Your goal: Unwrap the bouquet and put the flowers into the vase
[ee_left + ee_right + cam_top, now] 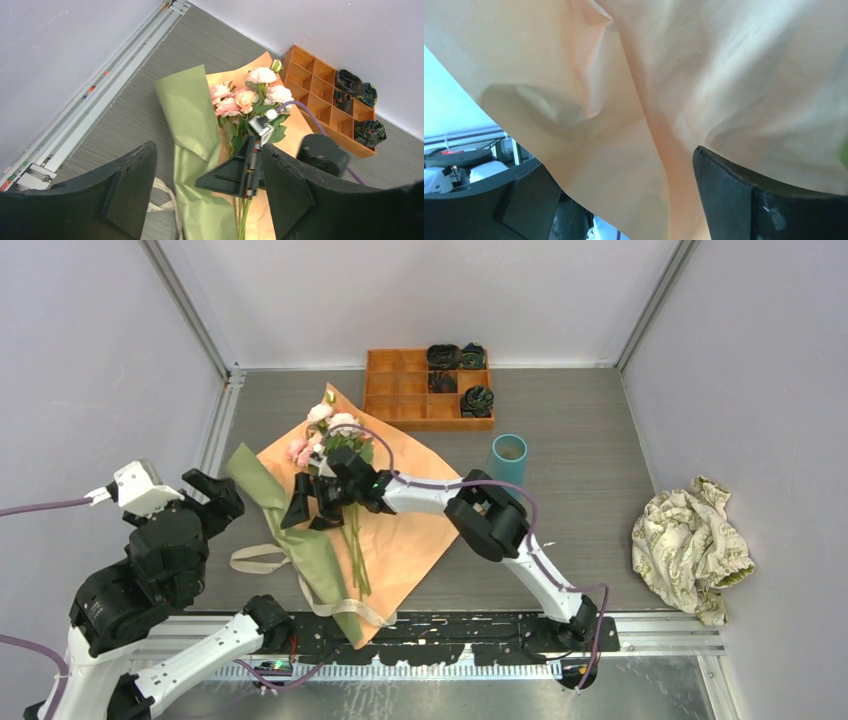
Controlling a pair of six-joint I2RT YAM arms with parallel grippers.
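Unwrap step doesn't look done to me: the bouquet (330, 540) lies partly opened out, peach paper (410, 530) spread flat under my right gripper (312, 508), olive paper (300, 540) still folded over on the side away from the right wrist, ribbon (255, 560) loose beyond that. The flowers (322, 432) lie on the peach sheet, blooms just past the right fingertips (295, 512), stems running away under them toward the arm bases. Right fingers stand wide with nothing clamped. The right wrist view shows only peach paper in the gap and a green sliver outside one finger, so I judge the stems are not between the pads yet. Left gripper (215, 498) hangs well apart from the flowers on the olive-paper side, fingers wide and empty, and looks down on the blooms. The vase (508, 460) stands upright behind the right gripper, back past its wrist and elbow, well apart from the fingers and beside the tray (400, 390). So the step in hand is still unwrapping, opening out the olive flap. Picking up the flowers after that calls for shifting the right fingers sideways over the stems, closing on stems only, not paper, lifting clear, then tipping the stems down into the narrow vase mouth. Thin stems may slip or splay.
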